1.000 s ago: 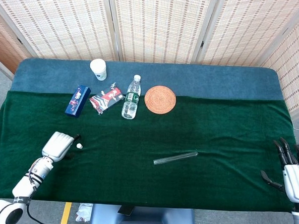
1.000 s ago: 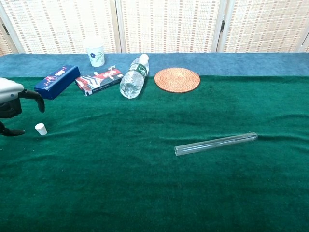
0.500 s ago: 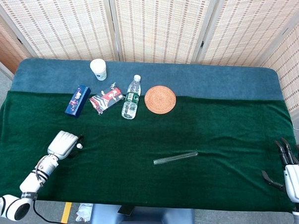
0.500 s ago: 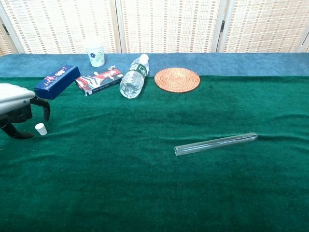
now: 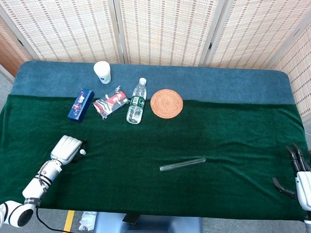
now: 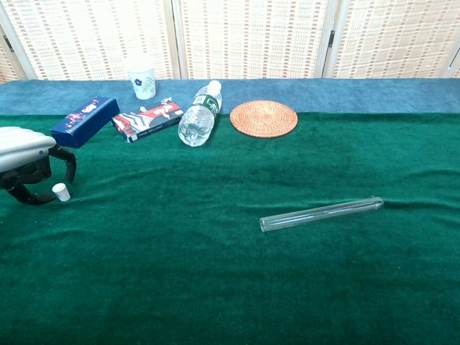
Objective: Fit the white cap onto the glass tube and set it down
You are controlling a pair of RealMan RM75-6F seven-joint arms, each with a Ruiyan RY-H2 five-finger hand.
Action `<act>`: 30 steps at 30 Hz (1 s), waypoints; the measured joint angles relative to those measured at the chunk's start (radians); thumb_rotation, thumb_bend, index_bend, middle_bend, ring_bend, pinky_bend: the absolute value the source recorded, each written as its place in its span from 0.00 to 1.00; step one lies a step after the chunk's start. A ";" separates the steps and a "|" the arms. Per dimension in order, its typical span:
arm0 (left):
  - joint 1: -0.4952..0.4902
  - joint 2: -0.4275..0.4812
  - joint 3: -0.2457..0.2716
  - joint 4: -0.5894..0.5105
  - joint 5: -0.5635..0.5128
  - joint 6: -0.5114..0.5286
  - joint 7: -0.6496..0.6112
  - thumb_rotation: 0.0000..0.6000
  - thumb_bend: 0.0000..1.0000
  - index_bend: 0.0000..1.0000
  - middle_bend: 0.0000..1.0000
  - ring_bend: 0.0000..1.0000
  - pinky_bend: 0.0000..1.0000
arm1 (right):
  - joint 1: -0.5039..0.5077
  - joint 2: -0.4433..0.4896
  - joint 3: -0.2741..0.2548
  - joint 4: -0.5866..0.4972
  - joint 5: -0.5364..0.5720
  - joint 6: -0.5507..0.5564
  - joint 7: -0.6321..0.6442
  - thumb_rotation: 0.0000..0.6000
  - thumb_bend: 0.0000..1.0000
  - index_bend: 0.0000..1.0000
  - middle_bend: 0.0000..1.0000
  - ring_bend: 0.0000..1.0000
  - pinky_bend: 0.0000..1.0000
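The small white cap (image 6: pixel 62 191) stands on the green cloth at the left, also seen from the head view as the cap (image 5: pixel 82 152). My left hand (image 6: pixel 25 162) is low at the table right beside it, fingers arched down on either side of the cap without closing on it; the head view shows this left hand (image 5: pixel 66 148) just left of the cap. The glass tube (image 6: pixel 321 213) lies flat on the cloth right of centre, and the head view shows the tube (image 5: pixel 183 164) pointing up to the right. My right hand (image 5: pixel 302 177) hovers at the table's right edge, fingers spread and empty, far from the tube.
Along the back stand a paper cup (image 6: pixel 142 78), a blue box (image 6: pixel 85 121), a red packet (image 6: pixel 149 119), a lying water bottle (image 6: pixel 199 114) and a woven coaster (image 6: pixel 264 118). The green cloth (image 6: pixel 215 287) covers the table's front.
My left hand has slid right and lowered, so its fingers now bracket the white cap. The cap, tube and right hand have stayed in place.
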 measured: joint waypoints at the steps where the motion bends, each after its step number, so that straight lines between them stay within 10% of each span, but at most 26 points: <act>1: 0.000 0.000 0.000 0.002 0.000 -0.001 0.000 1.00 0.39 0.47 0.96 0.85 0.76 | 0.000 0.000 0.000 0.000 0.000 -0.001 0.000 0.85 0.34 0.00 0.05 0.25 0.00; 30: 0.011 -0.024 -0.009 0.041 0.025 0.006 -0.035 1.00 0.40 0.54 0.97 0.85 0.76 | -0.001 0.003 0.001 -0.008 0.006 -0.005 -0.009 0.85 0.34 0.00 0.06 0.25 0.00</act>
